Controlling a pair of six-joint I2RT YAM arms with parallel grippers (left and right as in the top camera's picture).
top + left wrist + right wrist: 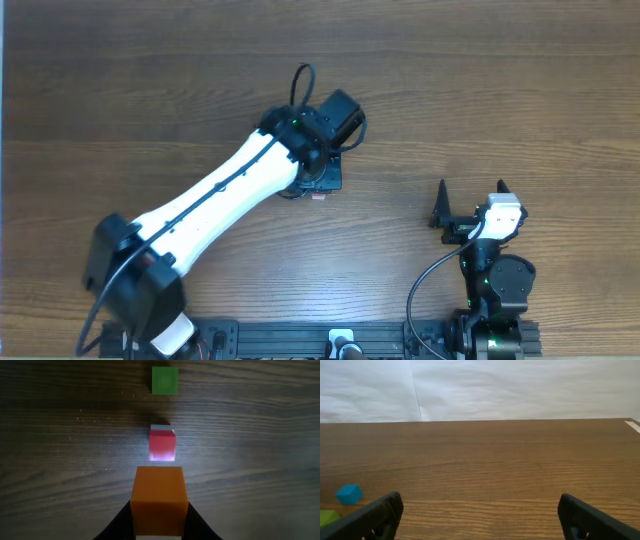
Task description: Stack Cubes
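Stacking step: orange cube (159, 490) in grip
Left claw (160, 516) is clamped on it; next, I judge, centre and lower it onto the red cube (162, 445) just ahead. Right claw (480, 501) fingers apart.

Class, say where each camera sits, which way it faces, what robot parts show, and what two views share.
Top view: overhead, facing down on wooden table; left arm and right arm show.
Left wrist view: on left arm, facing down; left gripper holds orange cube, red cube and green cube beyond.
Right wrist view: low, facing across the table to a white wall; open right gripper, blue cube.
Shared: green cube, both wrist views.
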